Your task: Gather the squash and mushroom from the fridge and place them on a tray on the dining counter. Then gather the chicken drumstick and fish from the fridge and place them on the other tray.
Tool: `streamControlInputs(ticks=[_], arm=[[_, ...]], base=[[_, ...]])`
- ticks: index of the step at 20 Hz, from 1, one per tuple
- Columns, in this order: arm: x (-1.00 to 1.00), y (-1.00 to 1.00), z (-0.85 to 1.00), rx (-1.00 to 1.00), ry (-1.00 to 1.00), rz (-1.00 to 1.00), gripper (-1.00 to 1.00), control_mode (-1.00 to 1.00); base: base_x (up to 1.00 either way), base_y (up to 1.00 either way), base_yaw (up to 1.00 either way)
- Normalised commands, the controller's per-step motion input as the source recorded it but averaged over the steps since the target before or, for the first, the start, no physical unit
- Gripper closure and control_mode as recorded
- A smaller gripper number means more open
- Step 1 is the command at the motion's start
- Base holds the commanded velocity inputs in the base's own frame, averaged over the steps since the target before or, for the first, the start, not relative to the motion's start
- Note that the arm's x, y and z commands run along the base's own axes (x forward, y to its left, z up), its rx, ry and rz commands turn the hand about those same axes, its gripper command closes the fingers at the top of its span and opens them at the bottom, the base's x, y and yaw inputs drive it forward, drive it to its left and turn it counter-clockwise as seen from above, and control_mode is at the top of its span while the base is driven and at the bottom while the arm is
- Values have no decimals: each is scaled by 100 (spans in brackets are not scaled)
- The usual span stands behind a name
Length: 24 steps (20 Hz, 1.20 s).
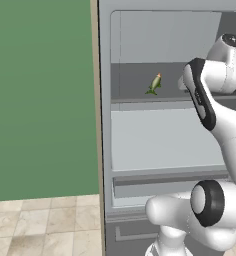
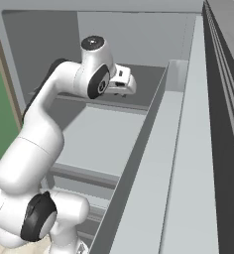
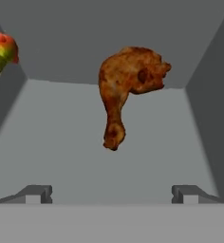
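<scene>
Gripper (image 3: 112, 194): jaws spread wide, holding nothing. Chicken drumstick (image 3: 126, 92) lies ahead on the fridge (image 1: 160, 145) shelf, long axis 12-to-6, bone end at 6, browned, glossy. Fish (image 3: 0, 57) at 10 o'clock, greenish.

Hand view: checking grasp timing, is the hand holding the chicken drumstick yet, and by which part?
Nothing is held. The hand is open, its fingertips short of the chicken drumstick on the fridge shelf.
</scene>
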Motion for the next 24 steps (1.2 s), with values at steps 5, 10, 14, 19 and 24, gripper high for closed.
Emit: streamControlInputs(ticks=[5, 10, 14, 19, 24], arm=[[39, -12, -11, 0, 3, 0, -100, -100], [47, -1, -13, 0, 4, 0, -100, -100], [46, 0, -17, 0, 3, 0, -100, -100], [34, -1, -24, 0, 3, 0, -100, -100], [12, 0, -39, 0, 4, 0, -100, -100]], base=[[0, 0, 0], [0, 0, 0], [0, 0, 0], [0, 0, 0], [0, 0, 0]])
